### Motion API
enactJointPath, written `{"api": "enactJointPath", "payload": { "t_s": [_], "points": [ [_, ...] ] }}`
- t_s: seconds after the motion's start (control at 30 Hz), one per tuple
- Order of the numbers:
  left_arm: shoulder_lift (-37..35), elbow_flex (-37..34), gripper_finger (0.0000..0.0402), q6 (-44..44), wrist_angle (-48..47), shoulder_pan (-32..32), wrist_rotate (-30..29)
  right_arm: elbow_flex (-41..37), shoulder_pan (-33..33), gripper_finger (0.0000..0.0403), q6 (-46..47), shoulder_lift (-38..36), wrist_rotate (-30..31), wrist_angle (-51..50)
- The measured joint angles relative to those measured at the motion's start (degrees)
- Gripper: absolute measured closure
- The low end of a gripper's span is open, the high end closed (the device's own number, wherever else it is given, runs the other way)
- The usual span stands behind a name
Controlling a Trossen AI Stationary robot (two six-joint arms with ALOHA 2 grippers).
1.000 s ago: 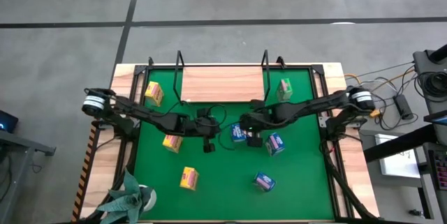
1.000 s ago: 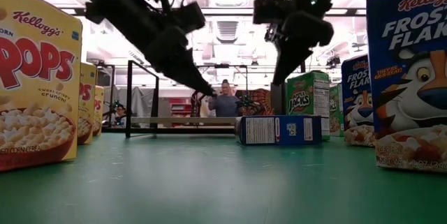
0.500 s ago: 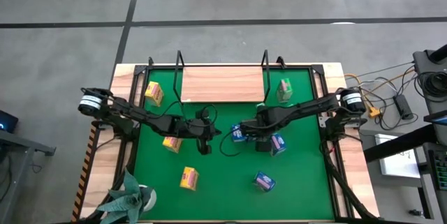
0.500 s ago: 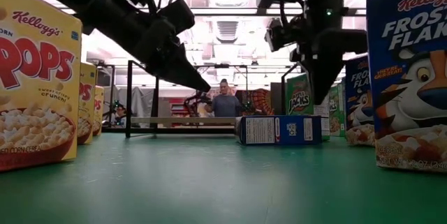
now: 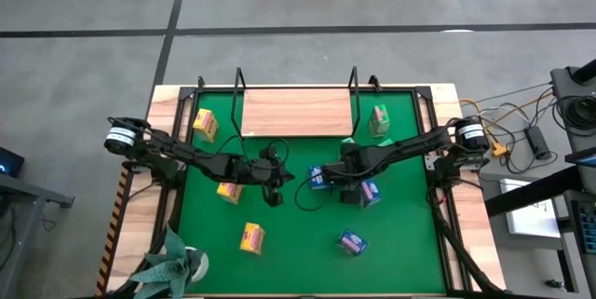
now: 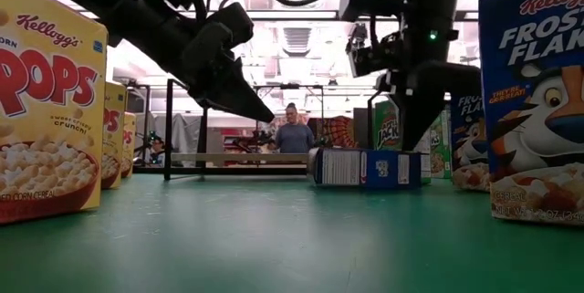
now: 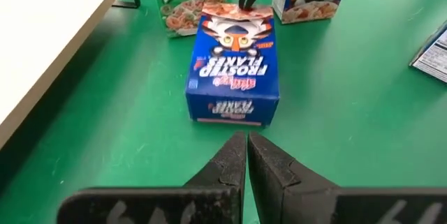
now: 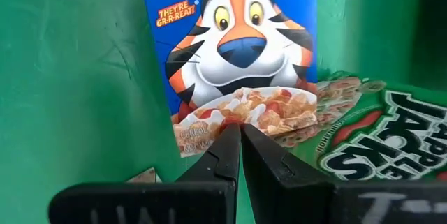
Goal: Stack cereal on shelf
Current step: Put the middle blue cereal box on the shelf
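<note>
Both tools were shut, gripping nothing: left tool (image 5: 273, 197) and right tool (image 5: 324, 176) flanked a blue cereal box (image 5: 318, 179) lying flat mid-mat. Other boxes stood scattered; shelf (image 5: 296, 113) sat bare at the table's far edge.

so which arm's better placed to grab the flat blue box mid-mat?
Probably left. Its shut hand points straight at the lying blue box with clear mat between. The right hand, also shut, crowds the box's far end.

Robotics lab or workshop: green mat (image 5: 298, 234) on a wooden bench, grey concrete floor (image 5: 372, 1) around it, cabling (image 5: 521, 117) at one side, ceiling strip lights, and a person (image 6: 294, 134) among equipment behind.
</note>
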Motion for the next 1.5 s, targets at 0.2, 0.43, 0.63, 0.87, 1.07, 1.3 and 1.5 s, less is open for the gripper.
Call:
{"api": "enactJointPath", "payload": {
  "t_s": [0.2,0.43,0.63,0.87,1.07,1.3,1.5],
  "points": [
    [0.00,0.00,0.0402,4.80,3.37,0.00,0.00,-2.11,0.04,0.0394,1.22,-0.09,0.08,-0.42],
    [0.00,0.02,0.0344,19.36,10.48,-0.04,0.00,-2.56,0.00,0.0394,0.90,0.17,1.17,0.41],
    [0.02,0.02,0.0227,27.33,11.26,0.17,-2.60,-2.31,0.00,0.0394,0.51,0.21,1.88,0.84],
    [0.05,0.02,0.0155,28.05,6.66,-0.02,0.07,-1.17,0.00,0.0394,0.08,-2.07,1.94,4.56],
    [0.05,0.02,0.0158,26.04,5.48,-0.30,1.25,-2.41,0.00,0.0394,-2.29,-2.48,0.37,12.52],
    [0.05,0.02,0.0161,24.48,3.87,-0.28,2.61,-4.90,-0.02,0.0394,-2.06,-2.28,0.57,14.23],
    [0.05,0.02,0.0150,25.39,4.44,-0.28,2.64,-7.09,0.11,0.0394,-0.09,-2.45,0.88,14.79]
  ]
}}
